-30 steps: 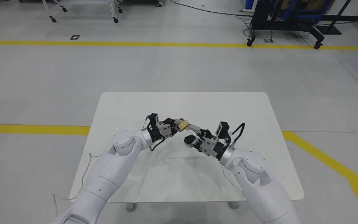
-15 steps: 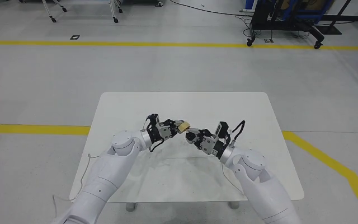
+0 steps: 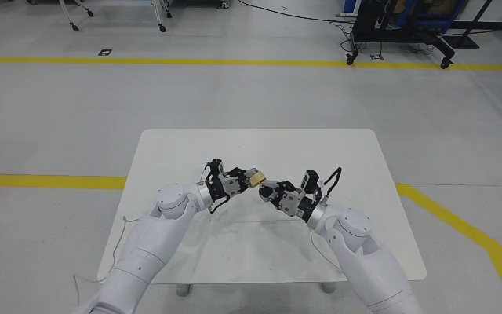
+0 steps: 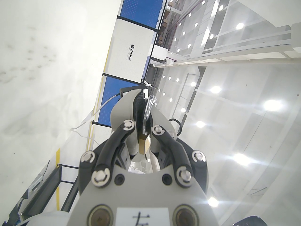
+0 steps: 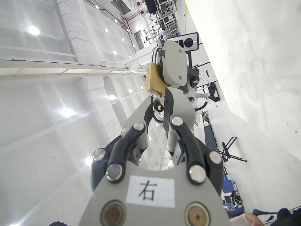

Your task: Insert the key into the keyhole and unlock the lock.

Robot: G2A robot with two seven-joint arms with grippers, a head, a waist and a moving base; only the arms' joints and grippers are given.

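Right claw (image 3: 265,189) has edged closer to the brass lock (image 5: 154,78), which the left claw (image 3: 251,177) grips tightly above the white desk (image 3: 329,149). Closing around the small key (image 5: 159,99), the right claw sits just below the lock's base, key tip against it.

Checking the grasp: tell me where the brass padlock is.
In the top view the brass padlock is held over the white table's middle by the left gripper, with the right gripper close beside.
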